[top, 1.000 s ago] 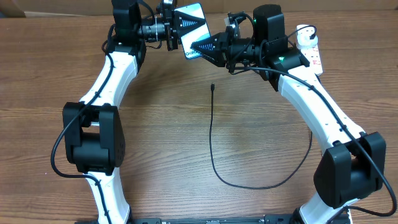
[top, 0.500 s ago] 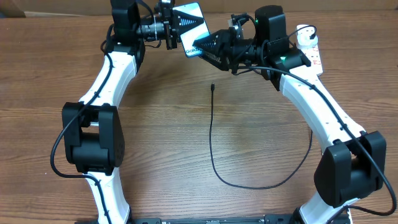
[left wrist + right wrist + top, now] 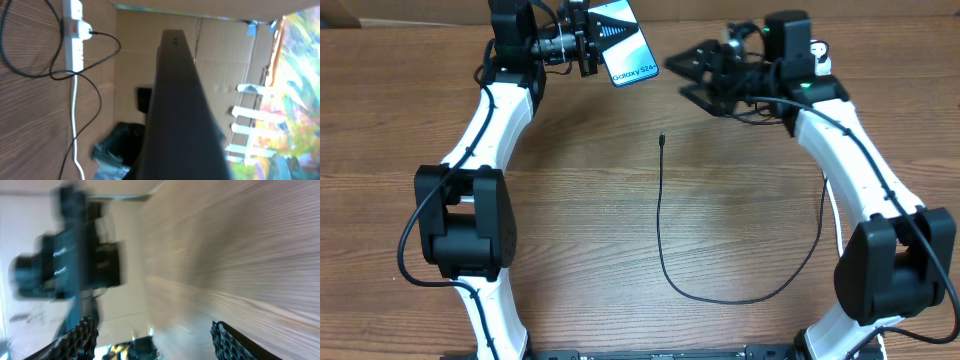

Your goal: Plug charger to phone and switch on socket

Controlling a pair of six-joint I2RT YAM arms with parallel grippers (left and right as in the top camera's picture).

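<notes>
My left gripper [image 3: 603,40] is shut on the phone [image 3: 632,62] and holds it in the air at the table's far edge, with the lit screen facing up. In the left wrist view the phone [image 3: 180,110] shows as a dark edge filling the middle. To its right my right gripper [image 3: 675,77] stands open and empty, apart from the phone; its fingers [image 3: 80,340] show wide apart in a blurred view. The charger cable [image 3: 659,230] lies on the table, its tip [image 3: 661,139] pointing toward the phone. The socket [image 3: 74,35] holds the white plug adapter [image 3: 82,31].
The cable loops near the front edge [image 3: 720,298] and runs up the right side under my right arm [image 3: 850,170]. The socket [image 3: 817,52] is mostly hidden behind that arm at the back right. Its white cord [image 3: 75,115] trails off the table.
My right gripper has opened and drawn back to the right, away from the phone. The left gripper has shifted the phone slightly left and toward the back.
</notes>
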